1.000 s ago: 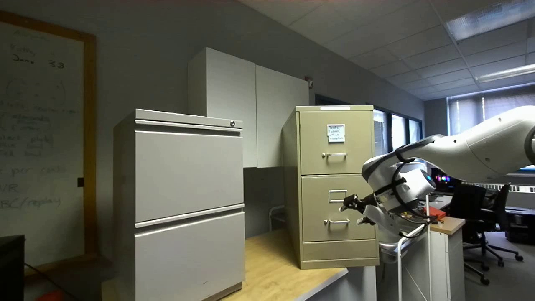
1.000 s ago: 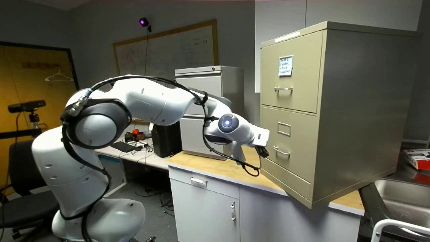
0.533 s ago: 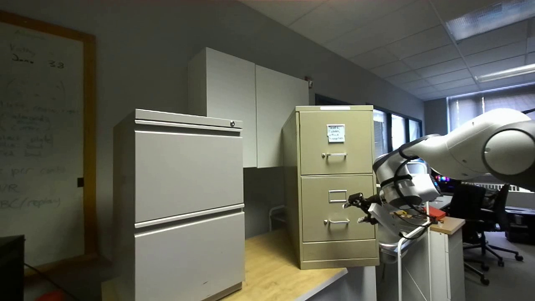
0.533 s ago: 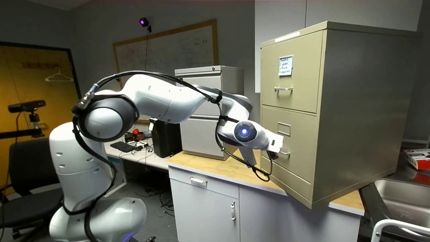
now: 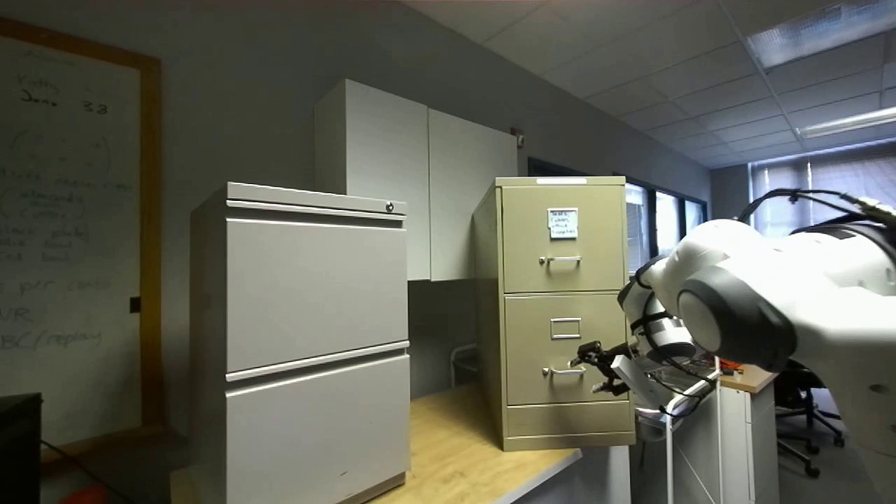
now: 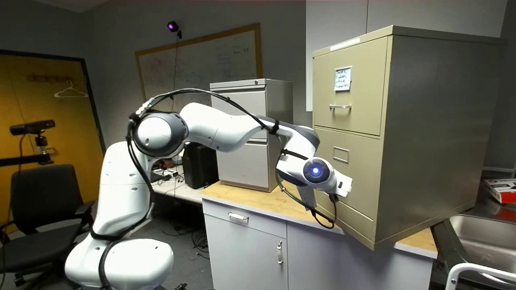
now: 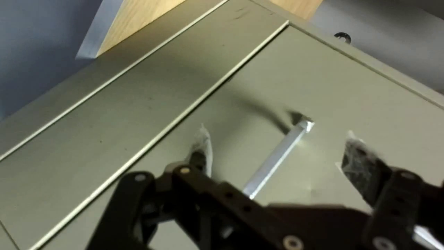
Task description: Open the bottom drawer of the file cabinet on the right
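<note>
The tan file cabinet (image 5: 488, 329) (image 6: 435, 133) stands on a wooden counter, with a paper sheet on its upper drawer. Its bottom drawer (image 5: 528, 336) (image 6: 363, 177) is closed. The drawer's silver bar handle (image 5: 568, 372) also shows in the wrist view (image 7: 277, 159), running diagonally between the fingers. My gripper (image 5: 585, 376) is in front of the handle, open, with one finger on each side of the bar in the wrist view (image 7: 277, 132). I see no contact with the handle. In an exterior view, the robot's hand (image 6: 338, 184) hides most of the handle and the fingers.
A wider light-grey cabinet (image 5: 315, 294) (image 6: 244, 165) stands on the same wooden counter (image 5: 455, 437) (image 6: 278, 201). A metal sink (image 6: 487, 233) and a white tubular rail (image 6: 483, 268) are beside the tan cabinet. White base cabinets (image 6: 246, 253) are below.
My gripper has moved closer to the bottom drawer's front and slightly lower, up to its handle. The arm has stretched toward the file cabinet. The drawer has stayed closed and the gripper open.
</note>
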Robot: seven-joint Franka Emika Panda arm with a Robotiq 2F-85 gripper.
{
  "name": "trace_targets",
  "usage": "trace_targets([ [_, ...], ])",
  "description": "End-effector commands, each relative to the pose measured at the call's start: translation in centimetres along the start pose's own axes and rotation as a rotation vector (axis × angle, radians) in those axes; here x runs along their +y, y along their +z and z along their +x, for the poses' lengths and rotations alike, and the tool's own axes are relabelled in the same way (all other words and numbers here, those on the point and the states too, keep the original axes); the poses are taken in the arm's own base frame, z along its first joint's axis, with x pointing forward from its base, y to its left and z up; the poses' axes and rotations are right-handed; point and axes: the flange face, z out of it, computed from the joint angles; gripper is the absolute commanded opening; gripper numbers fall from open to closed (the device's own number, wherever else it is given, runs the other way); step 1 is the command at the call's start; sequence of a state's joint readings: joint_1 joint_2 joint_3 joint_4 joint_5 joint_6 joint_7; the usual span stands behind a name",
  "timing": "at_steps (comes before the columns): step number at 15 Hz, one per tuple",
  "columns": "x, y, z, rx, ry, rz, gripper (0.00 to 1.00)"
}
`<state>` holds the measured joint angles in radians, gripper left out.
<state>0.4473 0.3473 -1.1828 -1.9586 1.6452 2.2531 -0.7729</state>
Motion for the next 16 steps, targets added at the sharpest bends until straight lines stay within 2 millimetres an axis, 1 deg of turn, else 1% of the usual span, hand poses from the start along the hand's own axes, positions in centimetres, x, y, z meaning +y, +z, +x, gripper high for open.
trace_targets([
  [1, 1.6, 2.9, 2.6, 0.004, 0.107, -0.052, 1.0],
  [2, 2.1, 3.6, 3.3, 0.008, 0.136, -0.071, 1.0],
  [4, 2.1, 5.0, 3.9, -0.005, 0.193, -0.057, 1.0],
  [7, 1.6, 6.2, 4.4, -0.031, 0.233, -0.012, 1.0],
  [12, 1.6, 5.8, 3.9, -0.039, 0.254, 0.051, 1.0],
  [15, 1.6, 4.9, 2.9, -0.026, 0.254, 0.053, 1.0],
  [16, 1.4, 4.5, 2.3, -0.02, 0.247, 0.046, 1.0],
])
